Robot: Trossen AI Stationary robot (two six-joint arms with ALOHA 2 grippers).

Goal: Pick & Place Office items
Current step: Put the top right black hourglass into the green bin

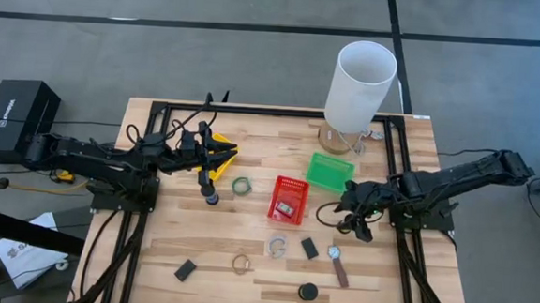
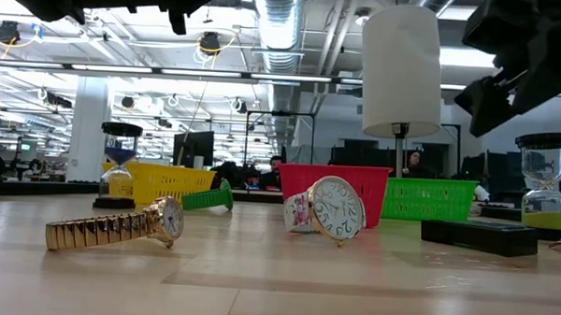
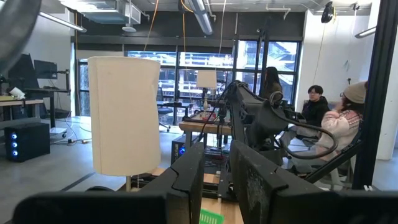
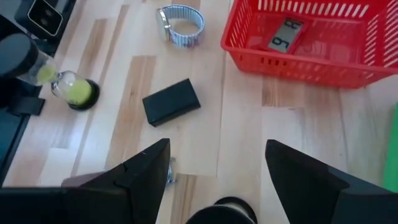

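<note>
The office items lie spread over the wooden table. A green ring (image 1: 241,185) and a black short cylinder (image 1: 211,197) sit near the yellow basket (image 1: 221,154). A clear ring (image 1: 276,247), black rectangle (image 1: 309,248), brown-strapped watch (image 1: 338,266), tan ring (image 1: 242,263), second black rectangle (image 1: 185,270) and second black cylinder (image 1: 308,292) lie nearer the front. My right gripper (image 1: 355,221) hangs open above the table beside the watch, with the black rectangle (image 4: 171,102) ahead of it. My left gripper (image 1: 208,159) hovers at the yellow basket, fingers a narrow gap apart (image 3: 216,186).
A red basket (image 1: 288,200) holds a small flat item (image 4: 287,34). A green basket (image 1: 330,171) and a tall white cylinder (image 1: 359,77) stand toward the far right. Black frame rails run along both table sides. People sit in the room beyond the table (image 3: 345,118).
</note>
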